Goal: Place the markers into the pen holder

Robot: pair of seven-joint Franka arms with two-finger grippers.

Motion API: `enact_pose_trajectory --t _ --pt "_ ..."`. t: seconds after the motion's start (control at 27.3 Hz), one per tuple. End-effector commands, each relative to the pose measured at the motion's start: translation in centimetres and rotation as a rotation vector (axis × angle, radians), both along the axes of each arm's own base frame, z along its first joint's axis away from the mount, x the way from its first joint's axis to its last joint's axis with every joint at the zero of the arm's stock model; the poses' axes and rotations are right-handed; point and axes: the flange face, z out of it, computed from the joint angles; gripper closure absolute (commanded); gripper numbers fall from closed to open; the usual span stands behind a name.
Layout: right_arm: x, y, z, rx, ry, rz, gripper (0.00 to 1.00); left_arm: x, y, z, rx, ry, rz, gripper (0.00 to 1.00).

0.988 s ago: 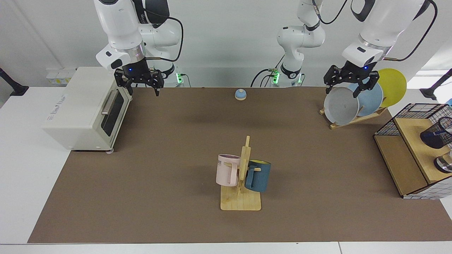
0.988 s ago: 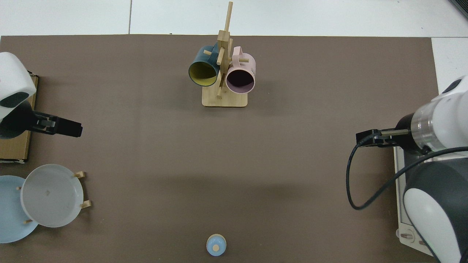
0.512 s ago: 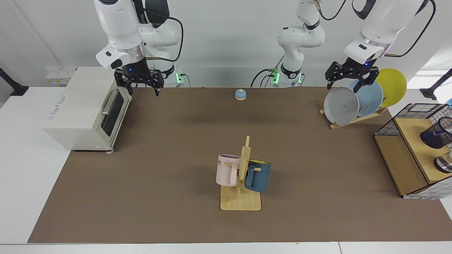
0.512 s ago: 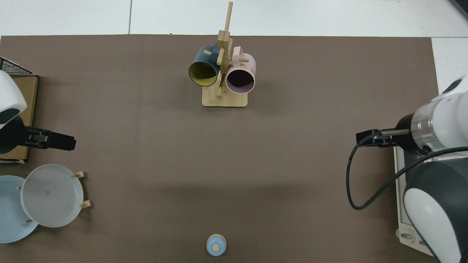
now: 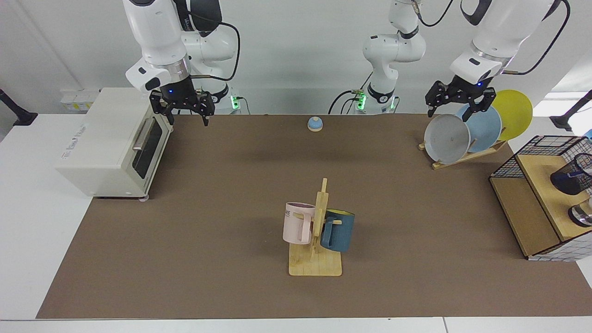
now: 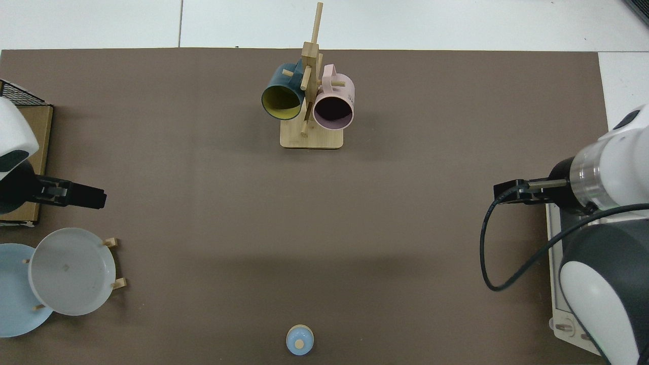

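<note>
pen holder (image 5: 573, 176) well apart from left end effector (image 5: 454, 112) | both empty, spread | right end effector (image 5: 187, 118) waits

toaster oven (image 5: 111, 143), mug rack (image 5: 318, 240), plate rack (image 5: 467, 157), bell (image 5: 315, 123)

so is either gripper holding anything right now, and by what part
Nothing is held. The left gripper hangs open above the grey plate in the rack; the right gripper waits open beside the toaster oven.
</note>
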Motion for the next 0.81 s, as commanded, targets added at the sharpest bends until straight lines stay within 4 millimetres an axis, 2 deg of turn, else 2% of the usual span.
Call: enact_pose_trajectory --t 0.0,0.22,0.37,0.51,0.62,0.77 --pt "-0.1 -0.4 0.2 0.025 -0.008 0.017 0.01 -0.5 0.1 0.2 -0.012 -0.002 0.014 0.0" --pt "-0.1 -0.4 0.2 0.025 -0.005 0.019 0.01 -0.5 -0.1 0.6 -0.013 -0.005 0.006 0.0" --pt "-0.3 0.9 0.2 0.025 -0.009 0.04 0.01 -0.6 -0.2 0.5 -0.009 -0.002 0.005 0.0" --pt "-0.3 0.8 0.2 0.023 -0.01 0.036 0.01 -0.6 -0.3 0.5 -0.008 -0.002 0.002 0.0" --pt "-0.1 1.1 1.3 0.026 -0.042 0.038 0.0 -0.5 -0.2 0.6 -0.01 -0.006 0.006 0.0" --pt "0.1 1.1 1.6 0.035 -0.057 0.043 0.01 -0.4 -0.1 0.9 -0.014 -0.009 0.012 0.0"
